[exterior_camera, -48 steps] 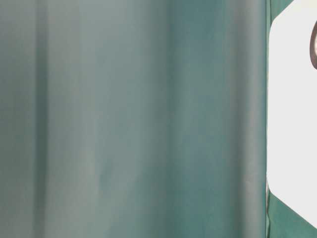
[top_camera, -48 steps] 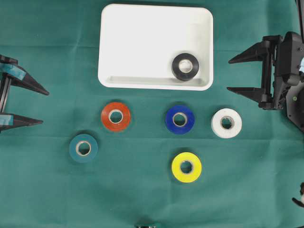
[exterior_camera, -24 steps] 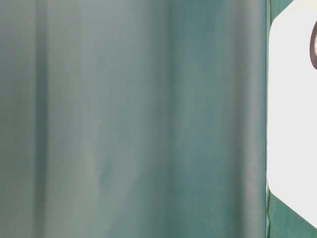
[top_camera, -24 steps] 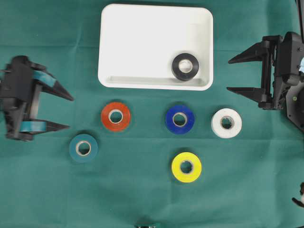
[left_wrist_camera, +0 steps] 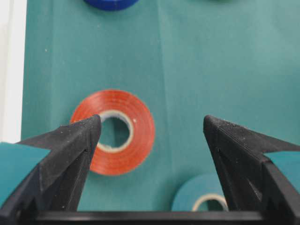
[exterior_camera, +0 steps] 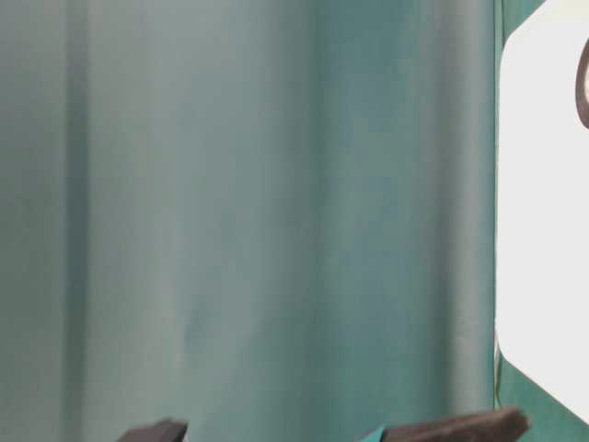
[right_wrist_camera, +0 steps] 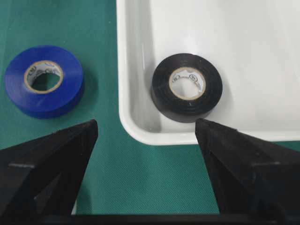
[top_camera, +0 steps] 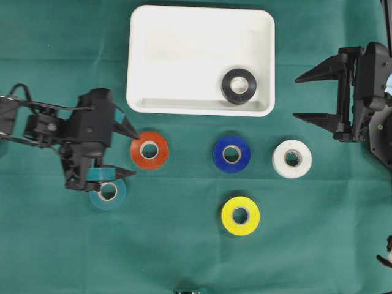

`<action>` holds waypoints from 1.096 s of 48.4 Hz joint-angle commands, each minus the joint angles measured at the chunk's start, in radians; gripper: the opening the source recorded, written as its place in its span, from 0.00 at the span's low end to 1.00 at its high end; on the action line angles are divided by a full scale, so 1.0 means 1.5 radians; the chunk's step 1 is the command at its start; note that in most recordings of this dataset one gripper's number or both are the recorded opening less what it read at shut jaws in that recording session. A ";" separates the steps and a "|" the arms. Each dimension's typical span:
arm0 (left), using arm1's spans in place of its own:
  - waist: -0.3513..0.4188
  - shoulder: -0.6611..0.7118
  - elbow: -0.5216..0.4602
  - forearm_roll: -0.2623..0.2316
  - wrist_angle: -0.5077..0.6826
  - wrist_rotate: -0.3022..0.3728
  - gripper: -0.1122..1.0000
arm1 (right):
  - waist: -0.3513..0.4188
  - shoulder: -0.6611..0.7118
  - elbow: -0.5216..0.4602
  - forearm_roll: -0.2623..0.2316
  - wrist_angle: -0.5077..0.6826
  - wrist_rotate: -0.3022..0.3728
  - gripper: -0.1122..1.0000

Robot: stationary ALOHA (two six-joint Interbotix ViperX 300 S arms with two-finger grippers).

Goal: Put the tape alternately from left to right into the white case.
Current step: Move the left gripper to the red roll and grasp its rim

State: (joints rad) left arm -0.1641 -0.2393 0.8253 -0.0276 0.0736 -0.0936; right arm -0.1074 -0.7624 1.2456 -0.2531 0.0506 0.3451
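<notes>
Left hand (top_camera: 125,153) lined up on the red roll, 1 of 6 already in the case

Black roll (top_camera: 239,86) sits in the white case (top_camera: 184,37), near its right front corner; red roll (top_camera: 149,150), blue (top_camera: 231,154), white (top_camera: 291,158), yellow (top_camera: 240,215) and teal (top_camera: 108,191) rolls lie flat on the green surface (top_camera: 184,257). Left hand is spread wide w/ nothing in it, tips beside the red roll, teal one partly under it. Right hand (top_camera: 296,97) is parked by the case, also spread, empty. Imo these rolls are light, stiff rings w/ slick sides, so pinch across the outer wall, fingers either side, low enough not to pop it out.
</notes>
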 commanded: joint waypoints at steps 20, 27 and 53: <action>0.007 0.106 -0.091 0.002 0.160 0.000 0.92 | 0.000 0.001 -0.006 -0.001 -0.004 -0.001 0.60; 0.006 0.132 -0.122 0.003 0.182 0.004 0.92 | 0.001 0.001 -0.005 -0.001 -0.004 -0.001 0.60; 0.007 0.191 -0.136 0.003 0.149 0.035 0.92 | 0.001 0.001 0.000 -0.001 -0.006 -0.001 0.60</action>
State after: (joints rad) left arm -0.1549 0.0430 0.6381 -0.0245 0.3252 -0.0445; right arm -0.1089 -0.7639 1.2548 -0.2531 0.0506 0.3451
